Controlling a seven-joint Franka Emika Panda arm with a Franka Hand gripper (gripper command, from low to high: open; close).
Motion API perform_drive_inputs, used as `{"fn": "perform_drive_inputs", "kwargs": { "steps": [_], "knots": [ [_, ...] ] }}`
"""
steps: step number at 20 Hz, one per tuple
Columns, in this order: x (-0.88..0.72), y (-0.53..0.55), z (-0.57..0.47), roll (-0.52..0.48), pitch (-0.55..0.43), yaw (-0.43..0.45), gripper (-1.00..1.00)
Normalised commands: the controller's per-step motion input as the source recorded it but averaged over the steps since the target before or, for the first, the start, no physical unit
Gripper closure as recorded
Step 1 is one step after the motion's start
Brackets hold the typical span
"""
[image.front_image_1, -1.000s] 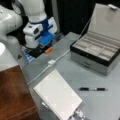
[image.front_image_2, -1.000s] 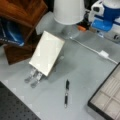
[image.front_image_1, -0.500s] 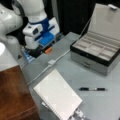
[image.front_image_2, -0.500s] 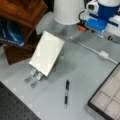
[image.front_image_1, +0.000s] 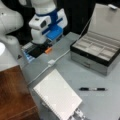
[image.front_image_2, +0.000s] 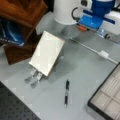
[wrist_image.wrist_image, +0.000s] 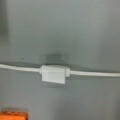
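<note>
Gripper (image.front_image_1: 47, 48) sits high over the table (image.front_image_1: 105, 105) at a front view's upper left; can't tell whether the claw is released or clenched. Below it: white cable (wrist_image.wrist_image: 95, 73) with inline box (wrist_image.wrist_image: 53, 74), lying flat on the table. Pen (image.front_image_1: 92, 89), notebook (image.front_image_1: 57, 97), open case (image.front_image_1: 100, 53) well apart.

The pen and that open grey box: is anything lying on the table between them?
No. In a front view the pen lies below the box, and only bare grey table shows between them. The white cable runs off to that view's left, clear of this stretch.
</note>
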Motion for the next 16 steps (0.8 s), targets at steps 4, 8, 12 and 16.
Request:
{"fn": "perform_drive_inputs", "kwargs": {
  "steps": [4, 8, 12, 16],
  "knots": [
    [0.47, -0.06, 0.25, -0.169, 0.347, -0.014, -1.0],
    [0.46, -0.05, 0.15, -0.136, 0.336, -0.057, -1.0],
    [0.45, 0.04, 0.16, -0.107, 0.292, -0.057, -1.0],
    [0.42, 0.09, 0.18, -0.106, 0.251, -0.026, -1.0]
  ]
}}
